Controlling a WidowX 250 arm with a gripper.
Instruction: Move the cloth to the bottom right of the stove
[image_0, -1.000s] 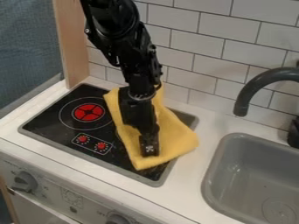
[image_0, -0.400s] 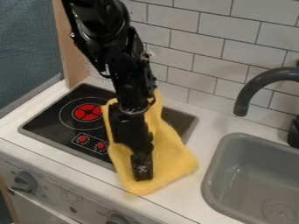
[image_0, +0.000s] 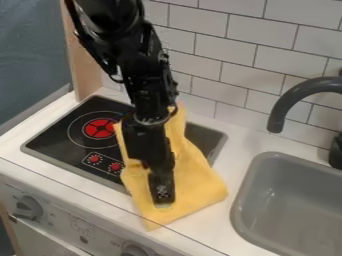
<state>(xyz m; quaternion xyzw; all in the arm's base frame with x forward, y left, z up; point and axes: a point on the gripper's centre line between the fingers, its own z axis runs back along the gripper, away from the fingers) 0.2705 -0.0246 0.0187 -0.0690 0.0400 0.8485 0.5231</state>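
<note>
The yellow cloth (image_0: 194, 192) has slid down over the bottom right of the stove (image_0: 57, 132) and onto the counter (image_0: 208, 227), so the job looks almost done. I can't tell if the tool (image_0: 163, 204) is wide or narrow.

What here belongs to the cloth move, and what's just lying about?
Part of the job:
- yellow cloth
- stove
- end effector, over the cloth

Not part of it:
- gray sink
- dark faucet
- control knobs on the front panel
</note>
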